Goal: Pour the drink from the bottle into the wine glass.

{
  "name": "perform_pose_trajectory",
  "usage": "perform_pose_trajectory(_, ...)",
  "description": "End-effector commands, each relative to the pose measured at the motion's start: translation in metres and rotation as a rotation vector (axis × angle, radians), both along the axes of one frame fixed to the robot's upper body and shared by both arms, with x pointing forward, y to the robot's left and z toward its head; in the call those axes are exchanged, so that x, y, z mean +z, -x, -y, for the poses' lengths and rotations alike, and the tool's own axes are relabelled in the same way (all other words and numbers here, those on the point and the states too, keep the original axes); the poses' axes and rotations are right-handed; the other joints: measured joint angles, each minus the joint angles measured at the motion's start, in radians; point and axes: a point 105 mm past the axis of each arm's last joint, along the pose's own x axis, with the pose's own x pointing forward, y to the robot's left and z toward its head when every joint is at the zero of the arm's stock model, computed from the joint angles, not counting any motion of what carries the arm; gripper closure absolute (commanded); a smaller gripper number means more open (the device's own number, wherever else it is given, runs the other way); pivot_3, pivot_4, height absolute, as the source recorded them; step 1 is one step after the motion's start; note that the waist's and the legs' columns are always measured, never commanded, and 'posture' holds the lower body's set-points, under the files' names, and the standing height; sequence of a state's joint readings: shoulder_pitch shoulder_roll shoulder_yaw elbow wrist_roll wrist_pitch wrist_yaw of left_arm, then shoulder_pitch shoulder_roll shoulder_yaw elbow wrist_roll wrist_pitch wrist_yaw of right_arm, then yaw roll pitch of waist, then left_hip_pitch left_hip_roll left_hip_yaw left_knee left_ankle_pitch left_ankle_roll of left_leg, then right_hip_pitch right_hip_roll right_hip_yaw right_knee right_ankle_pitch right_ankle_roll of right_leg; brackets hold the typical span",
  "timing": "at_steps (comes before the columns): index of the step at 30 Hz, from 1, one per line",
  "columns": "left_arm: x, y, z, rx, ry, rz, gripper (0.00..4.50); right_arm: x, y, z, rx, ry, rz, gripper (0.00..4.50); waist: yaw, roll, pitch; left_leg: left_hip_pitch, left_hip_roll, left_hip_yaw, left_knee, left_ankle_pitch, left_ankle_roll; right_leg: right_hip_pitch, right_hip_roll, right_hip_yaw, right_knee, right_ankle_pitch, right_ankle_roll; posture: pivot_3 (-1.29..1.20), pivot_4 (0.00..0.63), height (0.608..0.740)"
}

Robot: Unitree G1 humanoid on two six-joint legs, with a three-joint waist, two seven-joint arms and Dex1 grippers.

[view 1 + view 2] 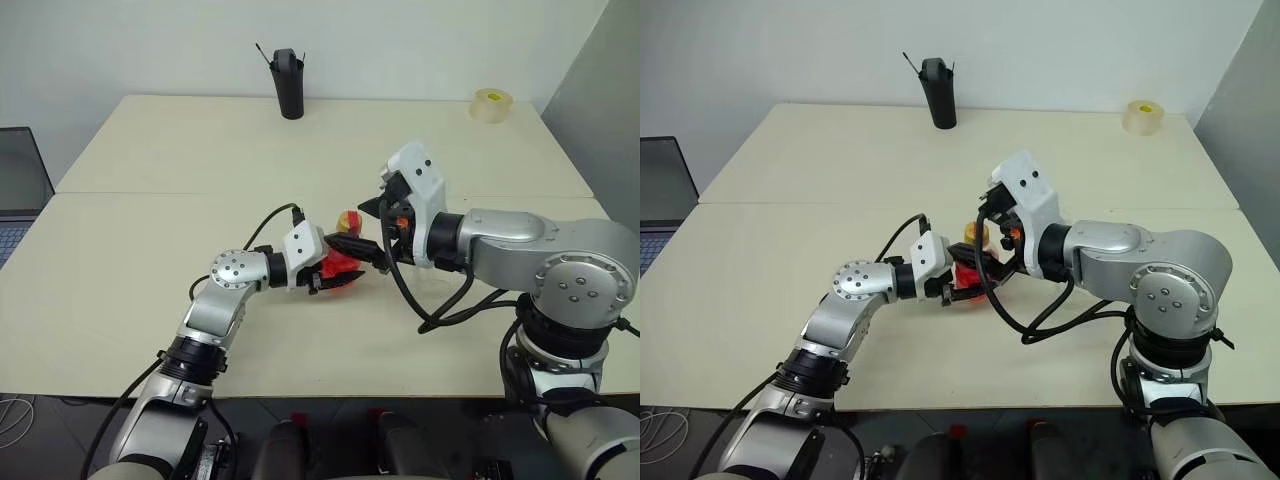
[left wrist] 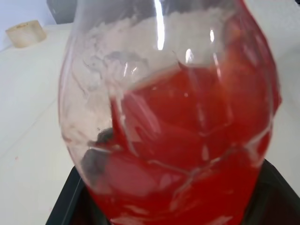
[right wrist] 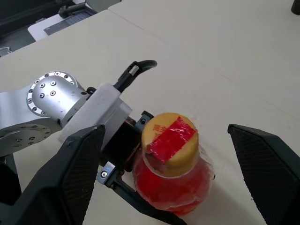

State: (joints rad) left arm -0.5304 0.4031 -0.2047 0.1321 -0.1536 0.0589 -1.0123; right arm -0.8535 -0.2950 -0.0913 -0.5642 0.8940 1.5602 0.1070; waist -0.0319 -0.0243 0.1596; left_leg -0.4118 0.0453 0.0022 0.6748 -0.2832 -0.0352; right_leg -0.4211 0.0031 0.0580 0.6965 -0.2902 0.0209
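Two cream tables pushed together, seam running across from left to right. Mid-way along the near table, just on the near side of the seam, the left gripper is clamped on the body of the bottle, its black fingers on either side of the rounded lower part. The bottle is a small squat clear plastic one, standing about upright, its neck closed by a yellow cap with a strip of red tape across the top.

The drink, bright red and translucent, fills the lower part of the bottle; the upper wall above the liquid line is clear with droplets and smears on the inside. From the left wrist, the base of the bottle sits down between the two black pads.

The right gripper is over the bottle, wrist bent down from the right, its two black fingers spread wide on either side of the cap and touching nothing. The cap lies between them with clear gaps to both.

Far table: a tall black cup with thin sticks in it near the far edge, about centre. A roll of pale tape near the far right corner.

Off the tables' left edge, a laptop, partly cut off.
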Motion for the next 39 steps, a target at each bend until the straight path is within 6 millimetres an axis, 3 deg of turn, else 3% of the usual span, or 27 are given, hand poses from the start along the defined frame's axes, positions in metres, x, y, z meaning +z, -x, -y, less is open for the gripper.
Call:
perform_pose_trajectory(1,0.013,0.001,0.005,-0.007,0.04,0.059,2.06,0.012,0.001,0.003,-0.008,-0.019,0.039,0.0,0.0,0.0,0.0,0.0,0.0,0.0,0.0,0.0,0.0,0.0,0.0,-0.001,0.0,0.0,0.0,0.0,0.15,0.74)
perform_pose_trajectory(6,0.014,0.0,0.004,0.004,0.058,0.059,2.06,0.008,-0.002,0.006,-0.024,0.0,0.033,0.0,0.0,0.0,0.0,-0.001,0.0,-0.001,0.001,0.0,0.0,0.0,0.0,-0.001,0.0,0.0,0.0,0.0,0.15,0.74)
perform_pose_trajectory(9,0.014,0.0,0.003,0.01,0.067,0.054,2.06,0.01,-0.003,0.007,-0.03,0.001,0.04,0.58,0.0,0.0,0.0,-0.002,0.0,-0.002,0.001,0.0,0.0,-0.001,0.0,-0.003,0.0,0.0,0.0,0.0,0.15,0.74)
perform_pose_trajectory(12,0.014,0.001,0.004,0.006,0.078,0.038,2.06,0.011,-0.002,0.007,-0.029,0.001,0.045,1.58,0.0,0.0,0.0,-0.003,0.0,-0.003,0.001,0.0,0.0,0.0,0.0,-0.009,0.0,0.0,0.0,0.0,0.15,0.74)
perform_pose_trajectory(17,0.015,0.004,0.006,-0.007,0.098,0.015,2.06,0.008,-0.002,0.008,-0.027,0.008,0.042,1.6,0.0,0.0,0.0,-0.004,-0.001,-0.005,0.002,0.0,0.0,0.0,-0.001,-0.011,0.0,0.0,0.0,0.0,0.15,0.74)
perform_pose_trajectory(20,0.015,0.007,0.009,-0.018,0.116,-0.01,2.06,0.01,-0.003,0.007,-0.03,0.002,0.05,2.16,0.0,0.0,0.0,-0.004,-0.001,-0.005,0.002,0.0,0.0,0.0,-0.002,-0.012,0.0,0.0,0.0,0.0,0.15,0.74)
perform_pose_trajectory(24,0.019,0.01,0.013,-0.03,0.152,-0.024,2.07,0.01,-0.003,0.006,-0.024,0.004,0.05,3.24,0.0,0.0,0.0,-0.004,-0.001,-0.006,0.002,0.0,0.0,0.0,-0.002,-0.012,0.0,0.0,0.0,0.0,0.15,0.74)
perform_pose_trajectory(31,0.018,0.013,0.013,-0.03,0.159,-0.033,2.26,0.014,-0.001,0.004,0.033,0.01,0.085,3.24,0.0,0.0,0.0,-0.004,-0.001,-0.006,0.002,0.0,0.0,0.0,-0.002,-0.012,0.0,0.0,0.0,0.0,0.15,0.74)
perform_pose_trajectory(33,0.019,0.014,0.013,-0.036,0.161,-0.037,2.29,0.021,0.013,0.0,0.175,-0.009,0.141,3.24,0.0,0.001,0.0,-0.004,-0.001,-0.006,0.002,0.0,0.0,0.0,-0.002,-0.013,-0.001,0.0,0.0,0.0,0.15,0.74)
perform_pose_trajectory(36,0.019,0.018,0.015,-0.069,0.169,-0.054,2.33,0.016,0.029,0.005,0.435,-0.007,0.162,3.24,0.004,0.001,0.0,-0.005,-0.002,-0.007,0.002,0.0,0.0,0.001,-0.002,-0.014,-0.003,0.0,0.0,0.0,0.15,0.74)
perform_pose_trajectory(39,0.02,0.023,0.018,-0.106,0.169,-0.06,2.43,0.007,0.027,0.016,0.608,0.059,0.172,3.24,0.003,0.001,0.0,-0.005,-0.007,-0.005,0.002,0.0,0.0,0.003,-0.002,-0.015,-0.006,0.0,0.0,0.0,0.15,0.74)
